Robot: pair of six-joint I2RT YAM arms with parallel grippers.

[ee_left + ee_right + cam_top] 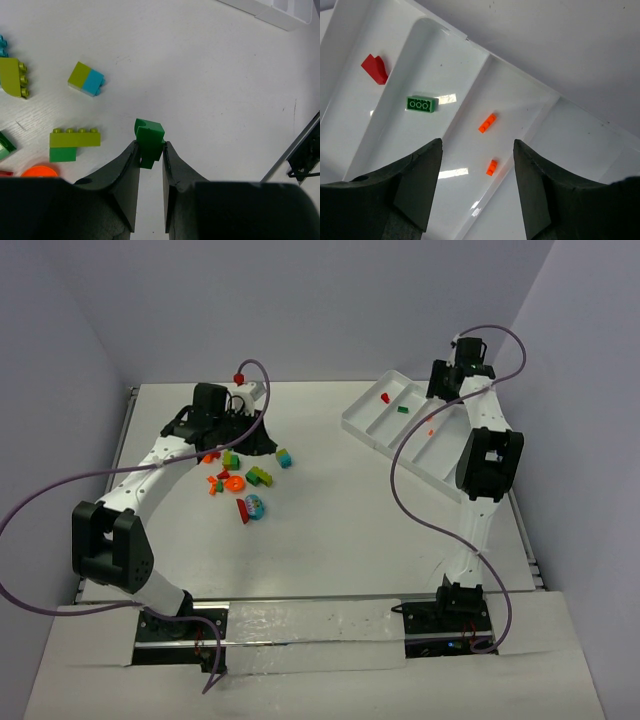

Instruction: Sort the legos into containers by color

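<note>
The left fingers (pixel 127 170) pinch a dark green brick (pixel 149 136) at their tips, and loose bricks (pixel 75 139) lie on the bench (pixel 210 75) to their left. The right fingers (pixel 420 185) stand spread, holding nothing, over the white tray (pixel 520 115). Two orange bricks (pixel 487 123) lie in the compartment between them. A green flat brick (pixel 421 104) and a red piece (pixel 375 69) lie in separate compartments farther left.
</note>
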